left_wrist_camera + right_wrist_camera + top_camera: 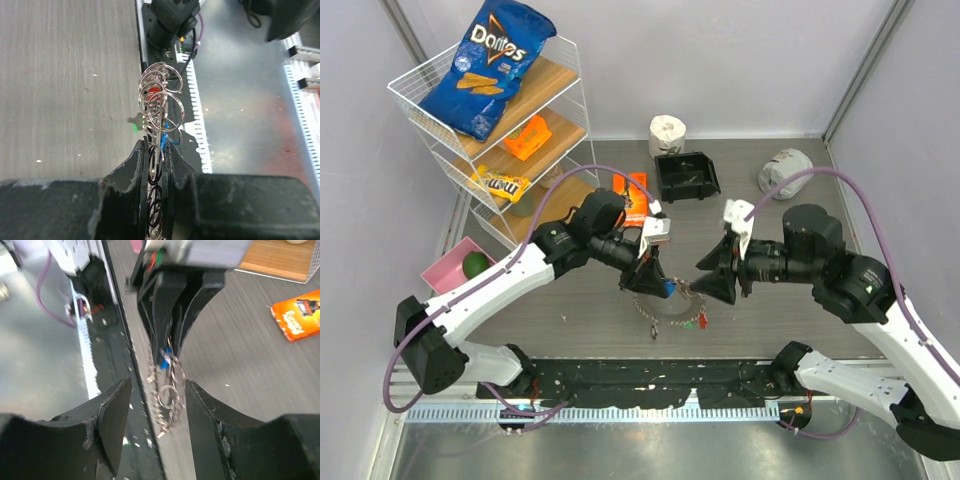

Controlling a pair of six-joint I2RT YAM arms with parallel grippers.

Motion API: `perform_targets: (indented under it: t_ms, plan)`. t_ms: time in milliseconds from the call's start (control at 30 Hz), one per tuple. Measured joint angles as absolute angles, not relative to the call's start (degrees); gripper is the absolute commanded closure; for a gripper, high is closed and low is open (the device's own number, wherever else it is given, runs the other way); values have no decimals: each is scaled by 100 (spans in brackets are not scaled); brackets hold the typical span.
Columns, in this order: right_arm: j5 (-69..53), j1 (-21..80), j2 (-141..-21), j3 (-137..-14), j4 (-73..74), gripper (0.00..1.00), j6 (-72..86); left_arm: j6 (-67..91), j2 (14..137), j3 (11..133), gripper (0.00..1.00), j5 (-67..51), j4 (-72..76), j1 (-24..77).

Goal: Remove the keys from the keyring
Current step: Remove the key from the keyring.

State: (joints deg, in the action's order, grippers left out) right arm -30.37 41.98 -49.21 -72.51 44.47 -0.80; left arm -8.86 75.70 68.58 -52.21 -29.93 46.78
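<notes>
My left gripper (652,277) is shut on the keyring (672,306), a bunch of thin silver loops that hangs from its jaws well above the table. In the left wrist view the keyring (161,100) sticks out past the shut gripper (157,150), with a blue-headed key (165,141), a green-headed key (136,127) and a red one (154,90) among the loops. My right gripper (713,283) stands open just right of the ring, holding nothing. In the right wrist view the keyring (170,395) dangles beyond my open right gripper (157,390), below the left gripper (170,305).
A wire shelf (420,100) at the back left carries a Doritos bag (485,65) and snacks. A pink bin (448,265) sits beside it. An orange packet (636,197), a black bin (686,176), a paper roll (667,133) and a white crumpled object (784,168) lie farther back.
</notes>
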Motion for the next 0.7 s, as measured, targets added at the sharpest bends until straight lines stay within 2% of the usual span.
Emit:
perform_targets:
  t_ms: [267, 700]
  plan:
    - [-3183, 4386, -4598, -6871, 4674, 49, -2532, -32, 7686, 6932, 100, -6014, -3041, 4563]
    - [-3052, 5087, -5050, -6910, 4558, 57, -4414, 209, 8053, 7319, 100, -6539, -3712, 4523]
